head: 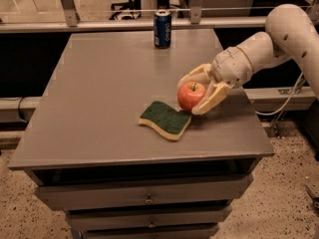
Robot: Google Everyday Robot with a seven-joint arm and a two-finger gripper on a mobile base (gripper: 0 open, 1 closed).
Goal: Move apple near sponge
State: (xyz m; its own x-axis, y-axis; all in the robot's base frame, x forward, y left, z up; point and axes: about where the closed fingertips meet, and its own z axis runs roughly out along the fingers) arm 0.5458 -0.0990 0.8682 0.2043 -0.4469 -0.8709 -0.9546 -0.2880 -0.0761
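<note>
Grey tabletop [99, 93] fills our view, and on its right half we find the apple [191, 95], round, red and firm, sitting on or just over the surface, just beside the right end of the sponge [165, 119]. We judge it fairly light, rigid and smooth-skinned, apt to slip or roll, best held across its widest middle. That is where the gripper [189, 97], reaching in from the right, clasps it, one pale finger behind and one in front; a blue can [162, 29] stands well apart at the far edge.

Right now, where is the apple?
In the camera view, the apple is right of centre over the table, clasped between the fingers of the gripper, just beyond the sponge's right corner.
</note>
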